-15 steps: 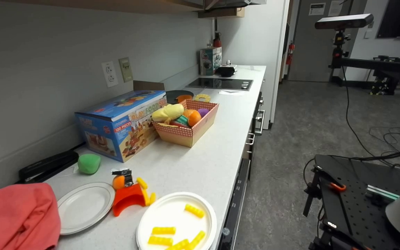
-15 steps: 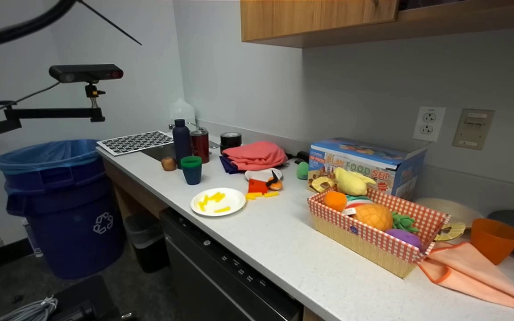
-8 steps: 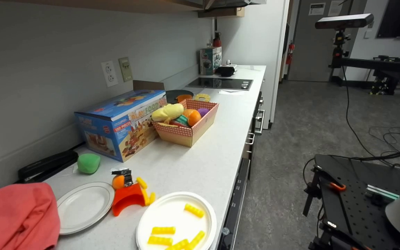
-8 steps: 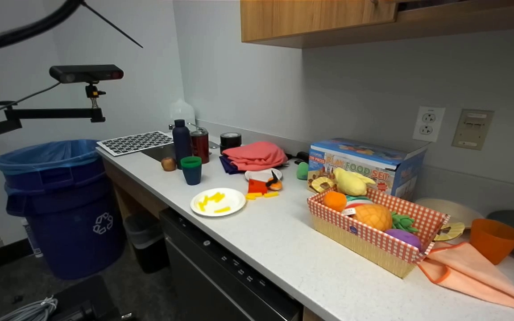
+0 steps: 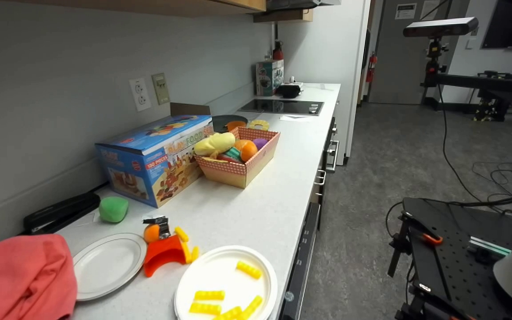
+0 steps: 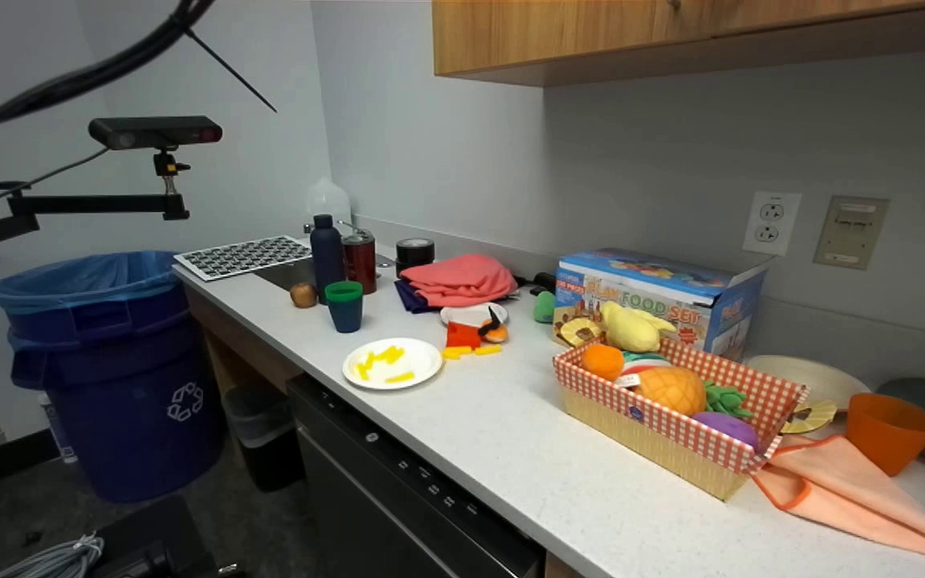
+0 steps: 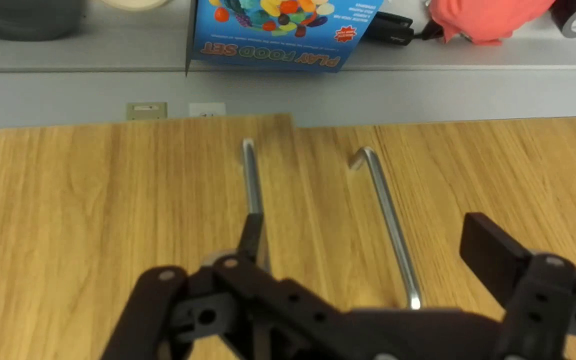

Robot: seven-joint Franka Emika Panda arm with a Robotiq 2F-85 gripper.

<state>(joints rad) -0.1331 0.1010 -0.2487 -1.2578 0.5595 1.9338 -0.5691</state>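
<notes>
My gripper (image 7: 365, 230) is open and empty in front of two wooden cabinet doors in the wrist view. The right door's metal bar handle (image 7: 390, 220) lies between the two fingers as seen, with no visible contact. The left finger overlaps the lower part of the other bar handle (image 7: 251, 175); whether it touches cannot be told. The left door (image 7: 118, 200) and right door (image 7: 468, 175) meet with a small step at their edge. The cabinet also shows at the top in both exterior views (image 6: 575, 36) (image 5: 202, 6). The gripper is outside both exterior views.
Below the cabinet, the counter (image 6: 503, 449) bears a play food box (image 6: 631, 281), a checked basket (image 6: 639, 437) of toy food, plates (image 6: 393, 385), cups and cloths. Camera arms (image 6: 93, 206) (image 5: 478, 82) stand at the counter's sides. A black cable (image 6: 69, 88) hangs at upper left.
The dark opening under the cabinet at the top of an exterior view is now covered by a wooden door, which has swung toward closed. The black cable has shifted down and to the right.
</notes>
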